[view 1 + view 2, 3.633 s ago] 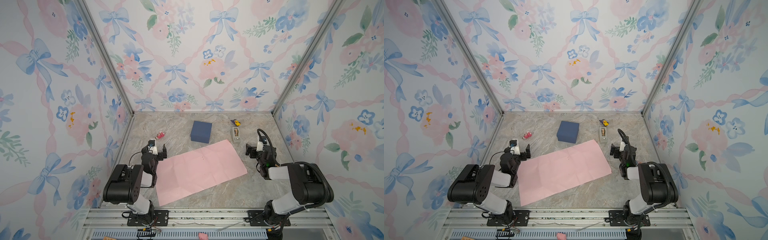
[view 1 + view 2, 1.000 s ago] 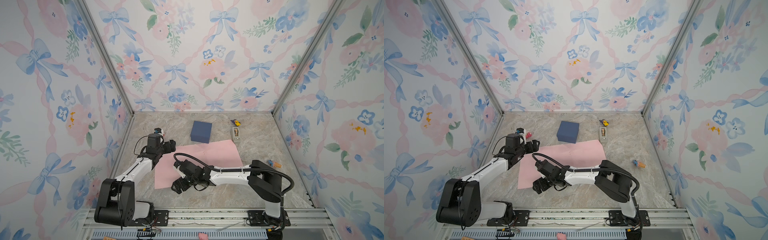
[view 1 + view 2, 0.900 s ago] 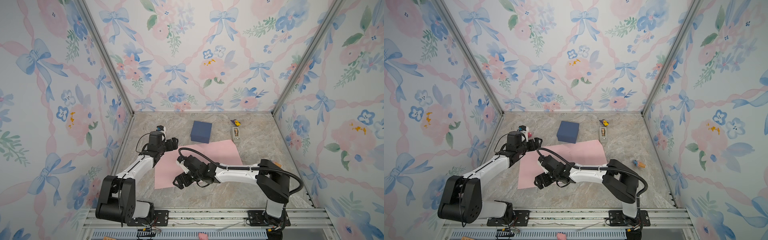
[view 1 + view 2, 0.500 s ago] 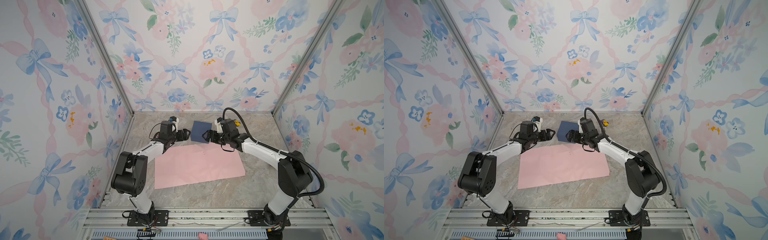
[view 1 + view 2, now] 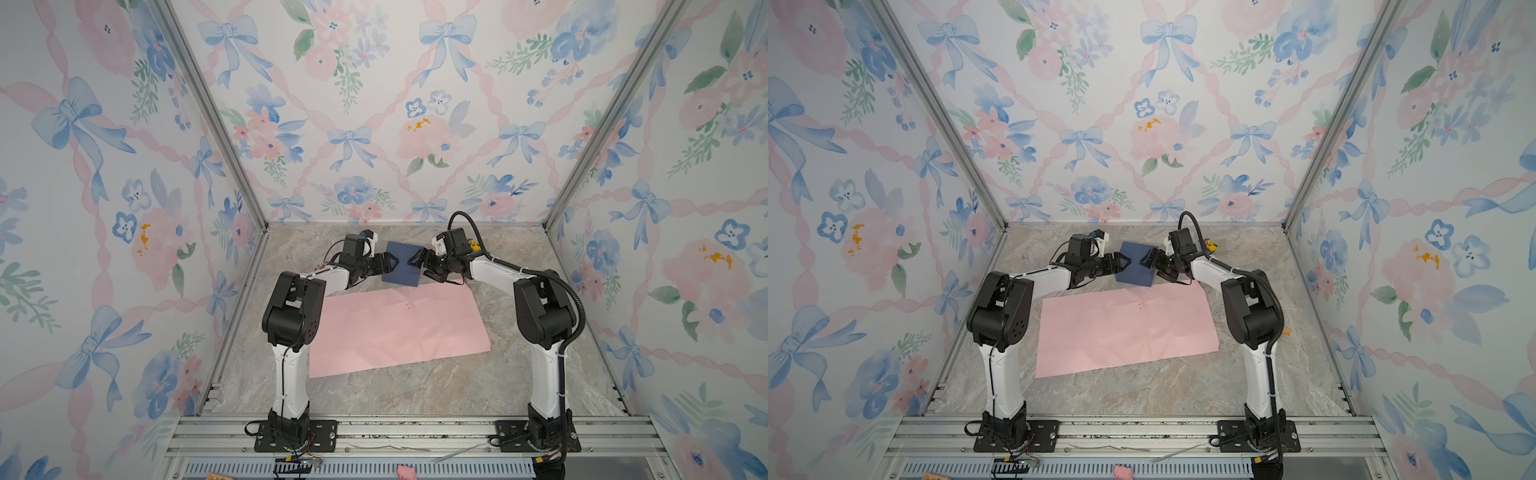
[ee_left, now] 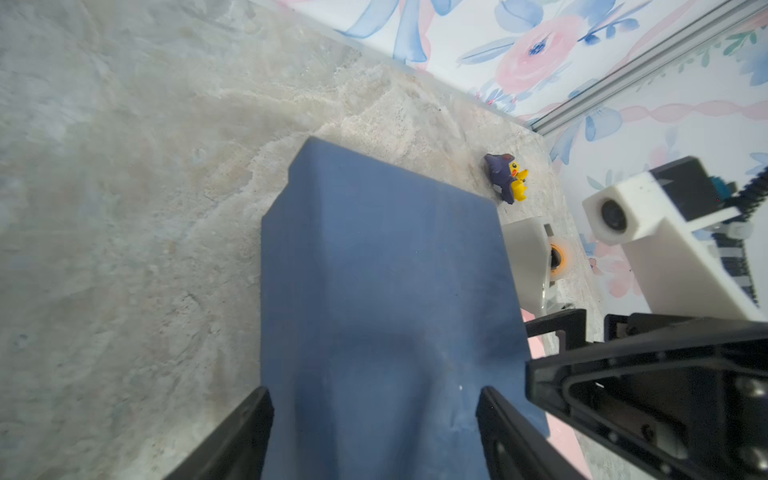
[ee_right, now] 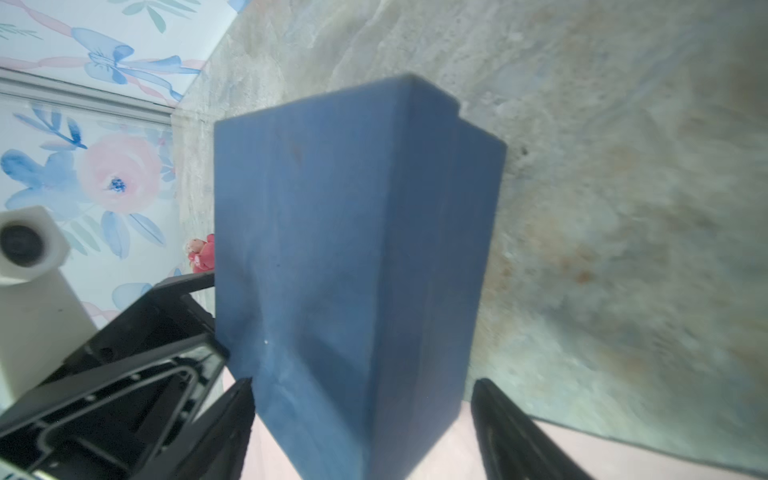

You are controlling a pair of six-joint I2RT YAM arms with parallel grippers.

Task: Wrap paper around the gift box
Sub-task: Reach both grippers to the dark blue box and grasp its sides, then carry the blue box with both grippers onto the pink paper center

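Note:
The navy gift box (image 5: 402, 268) (image 5: 1136, 270) stands at the back of the table, its near edge just over the far edge of the paper (image 5: 399, 328) (image 5: 1125, 328), which lies flat, pink face up. My left gripper (image 5: 391, 262) (image 6: 374, 395) reaches in from the left and my right gripper (image 5: 419, 262) (image 7: 363, 384) from the right. Each is open, with one end of the box (image 6: 382, 291) (image 7: 353, 249) between its fingers. In the right wrist view a thin gap shows between the box and one finger (image 7: 494, 415).
A small yellow and purple figure (image 5: 471, 245) (image 6: 509, 178) and a pale tape dispenser (image 6: 532, 262) sit behind the right gripper. A small pink-red figure (image 7: 201, 257) lies beyond the left gripper. A small orange thing (image 5: 1286, 331) rests by the right arm. Walls close in at the back and sides.
One second ago my right gripper was low over the paper's front left; it has swung back to the box. Both grippers have closed in on the box's ends, jaws narrowing slightly.

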